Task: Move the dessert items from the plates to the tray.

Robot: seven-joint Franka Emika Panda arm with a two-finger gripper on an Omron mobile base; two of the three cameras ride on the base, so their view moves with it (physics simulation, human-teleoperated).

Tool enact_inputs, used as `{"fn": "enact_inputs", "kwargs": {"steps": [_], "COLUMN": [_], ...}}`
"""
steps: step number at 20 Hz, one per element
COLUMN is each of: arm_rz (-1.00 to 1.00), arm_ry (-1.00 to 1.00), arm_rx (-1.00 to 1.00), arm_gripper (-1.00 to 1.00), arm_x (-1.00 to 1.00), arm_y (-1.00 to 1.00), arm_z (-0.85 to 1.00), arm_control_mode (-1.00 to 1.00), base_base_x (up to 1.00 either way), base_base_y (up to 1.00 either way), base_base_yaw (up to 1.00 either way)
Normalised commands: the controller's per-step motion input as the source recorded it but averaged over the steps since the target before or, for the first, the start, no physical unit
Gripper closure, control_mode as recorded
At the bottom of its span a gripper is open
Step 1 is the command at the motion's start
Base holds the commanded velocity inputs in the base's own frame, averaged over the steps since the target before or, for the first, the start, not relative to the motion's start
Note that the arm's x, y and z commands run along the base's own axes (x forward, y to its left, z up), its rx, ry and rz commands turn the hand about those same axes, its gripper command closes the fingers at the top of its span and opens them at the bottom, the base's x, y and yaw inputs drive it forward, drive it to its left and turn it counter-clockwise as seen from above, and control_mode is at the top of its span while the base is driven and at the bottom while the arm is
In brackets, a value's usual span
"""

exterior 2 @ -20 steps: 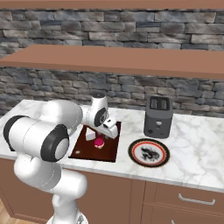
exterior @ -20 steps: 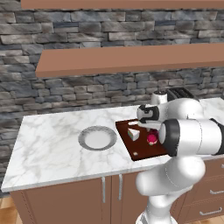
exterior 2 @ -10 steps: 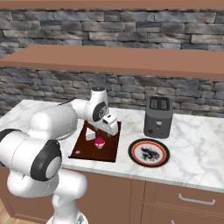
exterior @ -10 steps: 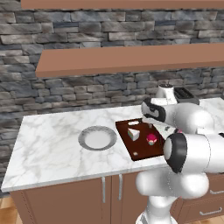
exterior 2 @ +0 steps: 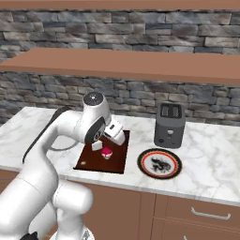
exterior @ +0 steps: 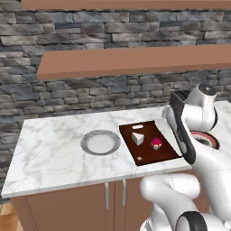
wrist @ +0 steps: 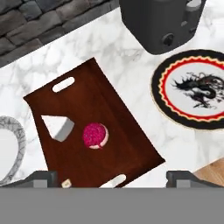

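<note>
The dark reddish-brown tray [wrist: 114, 104] lies on the marble counter and carries both dessert items. The white cake wedge [wrist: 57, 127] and the pink-red cupcake [wrist: 95, 135] sit side by side near its middle, also seen as the wedge [exterior: 137, 138] and cupcake [exterior: 156, 144]. My gripper [wrist: 113, 179] hovers above the tray's near end, open, with nothing between its widely spread fingertips [wrist: 42, 178]. From the right base, the gripper [exterior 2: 118, 138] hangs over the tray [exterior 2: 117, 159]. The grey-rimmed plate [exterior: 100, 142] and the dark-rimmed red-and-white plate [exterior 2: 160, 163] are both bare.
A dark toaster [exterior 2: 169, 124] stands behind the patterned plate, close to the tray's far corner. A stone wall and a wooden shelf [exterior: 135, 63] run along the back. A small pale crumb [exterior: 140, 158] lies on the tray's near part. The counter's front edge is just beyond the tray.
The gripper has lifted away from the cupcake and pulled up and back over the tray. The cupcake and wedge stay where they were on the tray.
</note>
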Motion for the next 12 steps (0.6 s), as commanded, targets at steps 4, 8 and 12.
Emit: {"fn": "enact_inputs", "kwargs": {"steps": [4, 8, 12], "arm_rz": [0.0, 0.0, 0.0], "arm_ry": [-0.41, -0.68, -0.82], "arm_rx": [0.0, 0.0, 0.06], "arm_gripper": [-1.0, -1.0, -1.0], "arm_x": [-0.68, -0.87, -1.0], "arm_y": [0.0, -0.04, -0.16], "arm_z": [0.95, 0.63, 0.26], "arm_control_mode": [-1.0, -1.0, -1.0], "base_base_x": [0.0, 0.0, 0.0], "base_base_y": [0.0, 0.0, 0.0], "base_base_yaw": [0.0, 0.0, 0.0]}}
